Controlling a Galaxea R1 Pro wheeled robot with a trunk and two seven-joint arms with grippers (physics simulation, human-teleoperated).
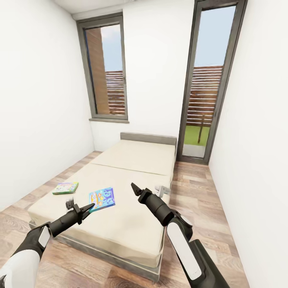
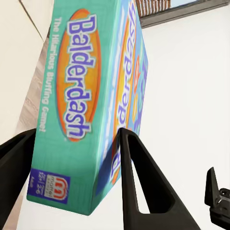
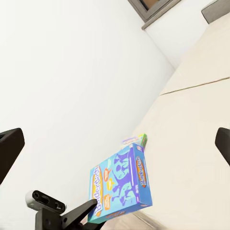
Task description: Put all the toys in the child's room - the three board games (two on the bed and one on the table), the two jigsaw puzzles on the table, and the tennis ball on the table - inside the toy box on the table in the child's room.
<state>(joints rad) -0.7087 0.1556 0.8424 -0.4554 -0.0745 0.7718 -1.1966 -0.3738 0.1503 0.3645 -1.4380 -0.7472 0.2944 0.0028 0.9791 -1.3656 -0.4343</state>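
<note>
Currently, a blue Balderdash board game (image 1: 102, 199) in your left gripper, above the near left of the mattress; on the bed, a green-edged board game (image 1: 65, 187) further left near the edge, well apart from it. Your left gripper (image 2: 72, 148) sits with fingers closed on the blue box's end, holding it; your right gripper (image 1: 133, 187) hangs spread and empty to its right. Holding so little of the end risks the box pivoting and slipping, I judge.
</note>
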